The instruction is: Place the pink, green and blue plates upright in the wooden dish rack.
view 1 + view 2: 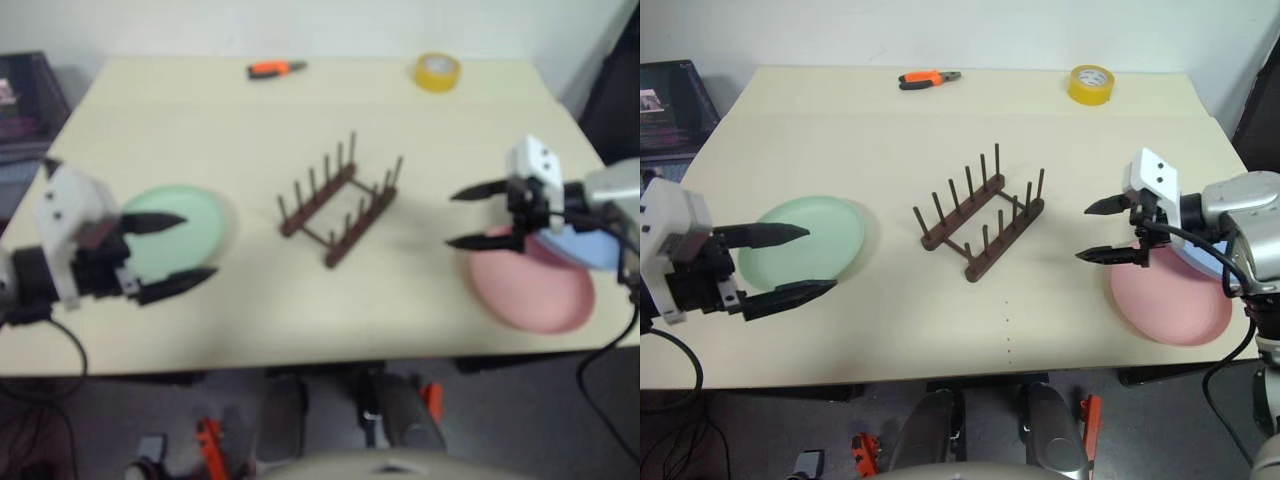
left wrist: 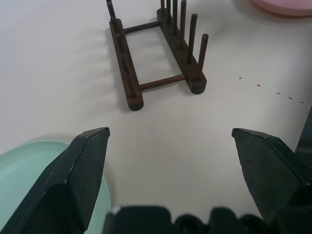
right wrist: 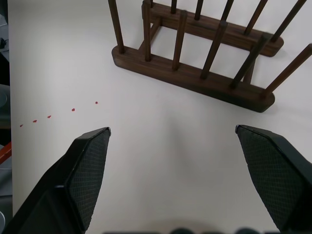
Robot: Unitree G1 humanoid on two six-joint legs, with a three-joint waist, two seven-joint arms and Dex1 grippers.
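Three plates lie flat on my table [image 1: 940,330], green plate [image 1: 830,235] under the spread-fingered, unladen left end effector [image 1: 795,262], pink plate [image 1: 1175,305] and overlapping blue plate [image 1: 590,248] beneath the equally released right end effector [image 1: 1102,230], the wooden dish rack [image 1: 985,222] bare between them.

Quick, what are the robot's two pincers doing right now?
Left pincer: open, holding nothing.
Right pincer: open, holding nothing.
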